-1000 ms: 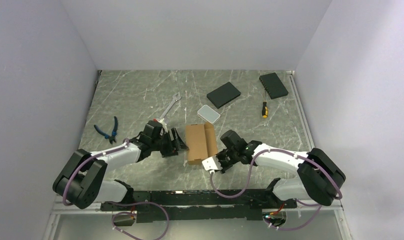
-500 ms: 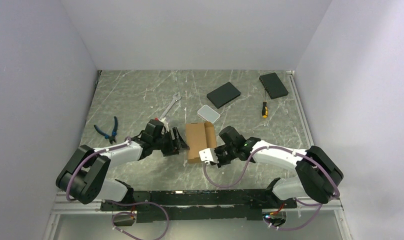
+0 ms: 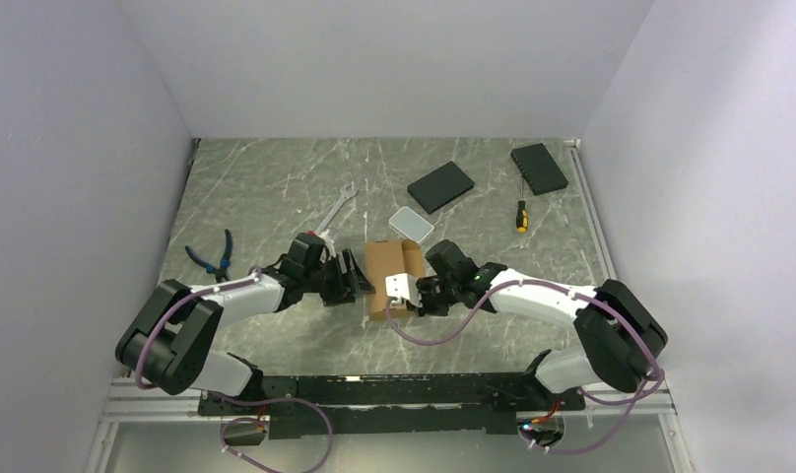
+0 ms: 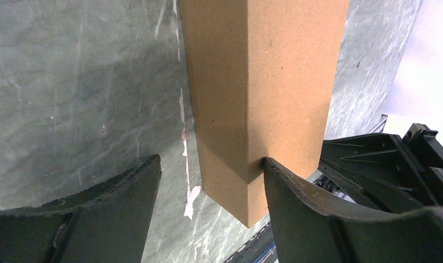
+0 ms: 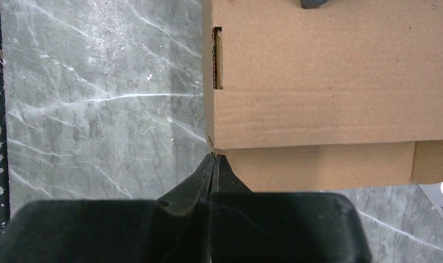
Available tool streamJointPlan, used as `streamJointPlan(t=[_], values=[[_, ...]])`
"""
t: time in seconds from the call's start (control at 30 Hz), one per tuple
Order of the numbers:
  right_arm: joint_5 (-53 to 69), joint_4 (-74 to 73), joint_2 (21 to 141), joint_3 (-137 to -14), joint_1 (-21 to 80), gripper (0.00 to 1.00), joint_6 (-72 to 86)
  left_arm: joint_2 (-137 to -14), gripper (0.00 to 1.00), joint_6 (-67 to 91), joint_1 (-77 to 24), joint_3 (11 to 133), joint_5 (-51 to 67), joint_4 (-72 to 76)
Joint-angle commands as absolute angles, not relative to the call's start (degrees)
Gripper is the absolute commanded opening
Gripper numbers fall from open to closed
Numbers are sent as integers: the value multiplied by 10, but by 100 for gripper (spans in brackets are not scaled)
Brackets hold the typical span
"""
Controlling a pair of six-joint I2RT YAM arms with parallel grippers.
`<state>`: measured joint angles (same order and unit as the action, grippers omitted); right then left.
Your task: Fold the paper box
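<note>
R tool point(image 5: 213, 164) pinched together, tips touching box point(image 5: 329, 76) corner; box on marbled tabletop point(image 5: 98, 98), slot point(image 5: 217, 57) nr its left edge.

brown corrugated cardboard box point(image 3: 384, 266): between left end effector point(image 3: 360, 283) and right end effector point(image 5: 213, 161)
small translucent white case point(image 3: 411, 225): just behind box

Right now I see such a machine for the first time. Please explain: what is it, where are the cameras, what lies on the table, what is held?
Two robot arms are bolted at the near edge of the table. The wide picture is from a camera above and behind them; each close picture is from a camera on one wrist. On the table lie a box, pliers, a wrench, a screwdriver, a white case and two black slabs. Nothing seems held. The left gripper is open around the box's corner, one finger touching it. The right gripper is shut, tips against the box's edge.
</note>
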<state>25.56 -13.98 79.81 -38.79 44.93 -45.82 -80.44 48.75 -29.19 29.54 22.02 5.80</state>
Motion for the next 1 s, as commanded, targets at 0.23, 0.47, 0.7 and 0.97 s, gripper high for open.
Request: streamJointPlan(t=[0.23, 0.47, 0.7, 0.97], values=[[230, -163, 812, -412, 438, 0, -452, -813, 73, 461, -294, 315, 212, 32], [246, -190, 817, -418, 434, 0, -462, -811, 72, 458, -293, 317, 208, 22], [253, -188, 818, -419, 434, 0, -453, -811, 72, 457, -293, 317, 213, 25], [268, -186, 817, -430, 434, 0, -425, -808, 72, 456, -294, 317, 221, 31]])
